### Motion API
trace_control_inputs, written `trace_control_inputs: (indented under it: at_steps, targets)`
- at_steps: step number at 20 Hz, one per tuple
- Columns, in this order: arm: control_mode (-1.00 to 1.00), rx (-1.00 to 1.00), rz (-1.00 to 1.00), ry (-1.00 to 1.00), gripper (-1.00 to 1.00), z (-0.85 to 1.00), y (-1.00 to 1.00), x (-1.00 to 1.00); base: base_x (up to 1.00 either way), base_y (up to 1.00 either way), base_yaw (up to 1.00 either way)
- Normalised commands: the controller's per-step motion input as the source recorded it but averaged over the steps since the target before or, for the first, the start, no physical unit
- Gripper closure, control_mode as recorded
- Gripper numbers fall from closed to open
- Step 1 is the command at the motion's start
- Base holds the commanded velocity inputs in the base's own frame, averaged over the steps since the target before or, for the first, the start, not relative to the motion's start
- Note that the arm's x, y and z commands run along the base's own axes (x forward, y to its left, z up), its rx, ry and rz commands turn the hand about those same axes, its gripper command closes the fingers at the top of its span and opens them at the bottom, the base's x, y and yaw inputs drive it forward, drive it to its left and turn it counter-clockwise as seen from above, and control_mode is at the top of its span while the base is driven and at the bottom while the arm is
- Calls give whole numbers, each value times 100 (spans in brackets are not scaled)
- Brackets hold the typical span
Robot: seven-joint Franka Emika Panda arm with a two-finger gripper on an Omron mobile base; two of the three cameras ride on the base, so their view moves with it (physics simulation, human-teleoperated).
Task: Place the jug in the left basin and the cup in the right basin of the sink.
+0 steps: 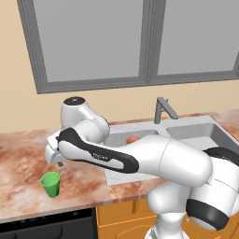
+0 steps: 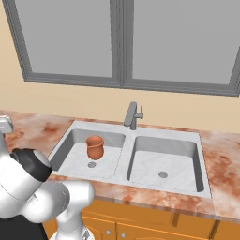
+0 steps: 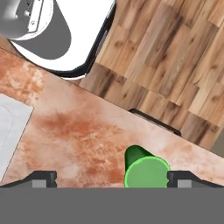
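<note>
The green cup [image 1: 50,183] stands upright on the counter left of the sink [image 1: 196,122], near the front edge. My gripper [image 1: 59,163] hangs open just above it and a little behind, fingers pointing down. In the hand view the cup [image 3: 145,173] sits between the fingertips, close to the right fingertip [image 3: 181,178], with the gripper [image 3: 113,179] holding nothing. The brown jug [image 2: 94,146] stands upright in the left basin [image 2: 75,157]; in the left base view the jug [image 1: 133,139] peeks out behind my arm. The right basin [image 2: 180,161] holds nothing.
The grey faucet [image 2: 132,115] rises behind the divider between the basins. The marble counter [image 1: 23,158] runs left of the sink, and its front edge [image 3: 144,116] drops to a wooden floor [image 3: 175,52]. A dark appliance top [image 1: 46,224] sits under the counter.
</note>
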Motion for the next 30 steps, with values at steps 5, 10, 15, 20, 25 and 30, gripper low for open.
trace_control_inputs:
  at_steps: [5, 10, 15, 20, 25, 30]
  targets:
    - [-100, 0, 0, 0, -100, -28, 14, 6, 0, 0, 0]
    - [-100, 0, 0, 0, -100, -26, 21, 8, 0, 0, 0]
    - [-100, 0, 0, 0, -100, -24, 15, 7, 0, 0, 0]
    - [-100, 0, 0, 0, -100, -23, 17, 2, 0, 0, 0]
    - [-100, 0, 0, 0, -100, -11, 5, 10, 0, 0, 0]
    - [-100, 0, 0, 0, -100, -1, 0, 25, 0, 0, 0]
